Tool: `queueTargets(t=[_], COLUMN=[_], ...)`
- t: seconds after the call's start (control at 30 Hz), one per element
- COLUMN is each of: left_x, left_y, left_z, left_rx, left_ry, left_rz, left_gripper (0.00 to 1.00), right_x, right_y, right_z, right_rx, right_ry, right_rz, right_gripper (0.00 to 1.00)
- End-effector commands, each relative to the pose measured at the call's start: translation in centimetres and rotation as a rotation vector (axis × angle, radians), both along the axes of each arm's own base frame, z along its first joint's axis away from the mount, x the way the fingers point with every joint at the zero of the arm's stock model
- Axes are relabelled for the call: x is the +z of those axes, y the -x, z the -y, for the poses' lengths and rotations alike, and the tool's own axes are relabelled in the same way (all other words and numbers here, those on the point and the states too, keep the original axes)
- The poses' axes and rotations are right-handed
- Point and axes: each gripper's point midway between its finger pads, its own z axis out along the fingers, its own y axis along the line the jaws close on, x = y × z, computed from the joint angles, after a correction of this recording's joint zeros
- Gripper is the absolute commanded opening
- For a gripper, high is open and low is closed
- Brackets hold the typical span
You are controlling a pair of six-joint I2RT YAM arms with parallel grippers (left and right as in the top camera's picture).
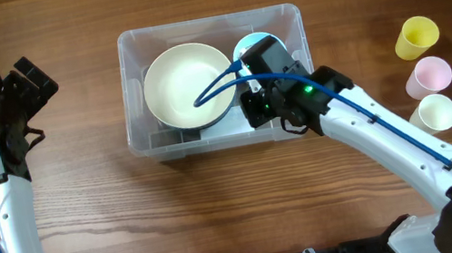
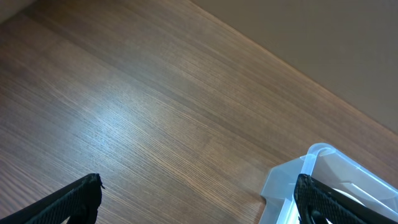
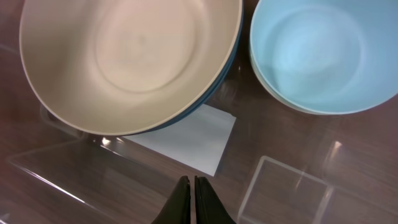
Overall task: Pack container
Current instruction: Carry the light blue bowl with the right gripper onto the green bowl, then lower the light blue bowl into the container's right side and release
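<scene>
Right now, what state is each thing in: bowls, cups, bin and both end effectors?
Clear rectangular plastic container: lidless, holds both bowls.
Cream round bowl: upright, in container.
Light blue round bowl: upright, in container.
Yellow round cup: upright, on table.
Pink round cup: upright, on table.
Cream round cup: upright, on table.
Left end effector: open, empty.
Right end effector: shut, empty.

The desk (image 1: 89,241) is brown wood grain, smooth, with a soft sheen under the light. The container (image 1: 135,86) is clear, glossy plastic with small highlights. The label (image 3: 193,140) on its base looks like matt white paper. The cream bowl (image 1: 186,82) and light blue bowl (image 3: 317,56) look smooth and matt. The right tool (image 3: 191,199) is matt black.
</scene>
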Motion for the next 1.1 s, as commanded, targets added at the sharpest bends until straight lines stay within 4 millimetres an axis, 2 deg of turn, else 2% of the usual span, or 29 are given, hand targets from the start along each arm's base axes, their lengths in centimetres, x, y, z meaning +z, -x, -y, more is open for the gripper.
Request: queueTargets(t=[0.0,0.5,0.8,1.07], left_x=[0.6,0.6,0.6,0.6], left_y=[0.0,0.0,0.0,0.0], left_z=[0.0,0.0,0.0,0.0], left_rx=[0.002,0.002,0.002,0.002], left_ry=[0.01,0.01,0.01,0.01], left_rz=[0.018,0.018,0.018,0.018], left_gripper=[1.0,1.0,1.0,1.0], right_x=[-0.8,-0.9,-1.0,-1.2], right_y=[0.9,4.4,4.8,6.0], right_z=[-1.0,-4.8,-4.9,-5.3], right_rx=[0.037,0.198,0.232,0.326], right_ry=[-0.007,-0.002,0.009,0.0], right_rz=[-0.03,-0.039,-0.044,-0.072], right_gripper=[0.04,0.05,0.04,0.04])
